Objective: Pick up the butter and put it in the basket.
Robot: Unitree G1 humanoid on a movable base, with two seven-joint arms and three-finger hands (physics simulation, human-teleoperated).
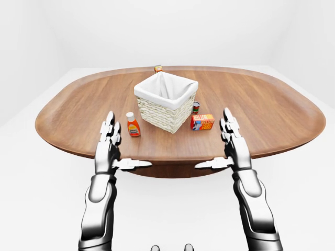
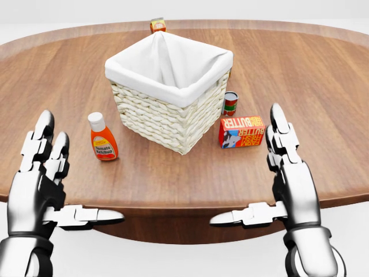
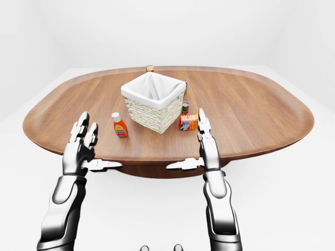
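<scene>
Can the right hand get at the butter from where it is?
Probably yes. The right hand is open, with its fingers just right of the butter; nothing stands between them. The can and basket lie beyond and to the left.
</scene>
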